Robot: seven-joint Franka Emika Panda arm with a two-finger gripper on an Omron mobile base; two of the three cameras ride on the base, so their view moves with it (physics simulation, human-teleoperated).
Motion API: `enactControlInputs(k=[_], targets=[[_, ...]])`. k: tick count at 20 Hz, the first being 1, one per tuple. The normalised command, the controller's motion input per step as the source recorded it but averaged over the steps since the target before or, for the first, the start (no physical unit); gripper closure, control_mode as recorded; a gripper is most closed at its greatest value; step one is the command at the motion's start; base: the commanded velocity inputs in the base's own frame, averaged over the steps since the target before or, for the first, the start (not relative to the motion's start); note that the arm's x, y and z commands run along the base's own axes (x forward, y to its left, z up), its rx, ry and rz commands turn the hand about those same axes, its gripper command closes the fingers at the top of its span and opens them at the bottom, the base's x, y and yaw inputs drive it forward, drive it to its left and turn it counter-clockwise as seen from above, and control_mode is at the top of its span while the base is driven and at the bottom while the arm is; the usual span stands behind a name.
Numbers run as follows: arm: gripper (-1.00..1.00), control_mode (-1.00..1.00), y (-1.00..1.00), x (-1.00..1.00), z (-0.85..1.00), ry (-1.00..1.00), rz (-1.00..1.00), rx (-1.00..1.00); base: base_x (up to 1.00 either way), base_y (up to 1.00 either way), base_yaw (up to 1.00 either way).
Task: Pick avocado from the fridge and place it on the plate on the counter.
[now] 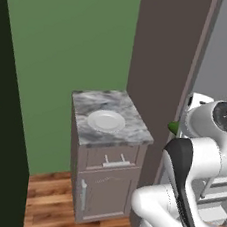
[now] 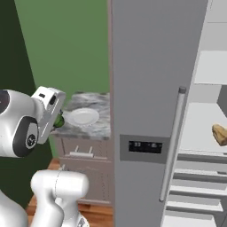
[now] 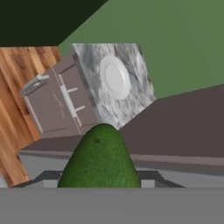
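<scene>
Green avocado (image 3: pixel 99 157) is clamped in my gripper (image 3: pixel 99 183); plate (image 3: pixel 115 78) sits well ahead on the counter (image 3: pixel 131 105), so I'd carry high, centre over it, then lower.

This is a home kitchen, rendered rather than real. A tall grey fridge (image 2: pixel 150 111) with a long vertical bar handle and a small black display panel stands open, its white shelves holding a tan wedge of bread (image 2: pixel 220 134). Just beside it a narrow brown cabinet (image 1: pixel 107 188) with silver bar handles carries a grey-white marbled counter (image 1: pixel 133 130). A white plate (image 1: pixel 106 120) sits near the middle of the counter. Green walls (image 1: pixel 70 34) and a wooden plank floor (image 1: pixel 49 203) surround the cabinet.
</scene>
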Motion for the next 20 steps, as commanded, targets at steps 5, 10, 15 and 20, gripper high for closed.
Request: enactControlInputs(k=[5, 10, 15, 20], targets=[[1.0, 1.0, 0.0, 0.0, 0.0, 0.0, 0.0, 0.0, 0.27, 0.42, 0.0], [1.0, 1.0, 0.0, 0.0, 0.0, 0.0, 0.0, 0.0, 0.32, 0.3, 0.0], [1.0, 1.0, 0.0, 0.0, 0.0, 0.0, 0.0, 0.0, 0.3, 0.24, 0.0], [1.0, 1.0, 0.0, 0.0, 0.0, 0.0, 0.0, 0.0, 0.27, 0.25, 0.0]])
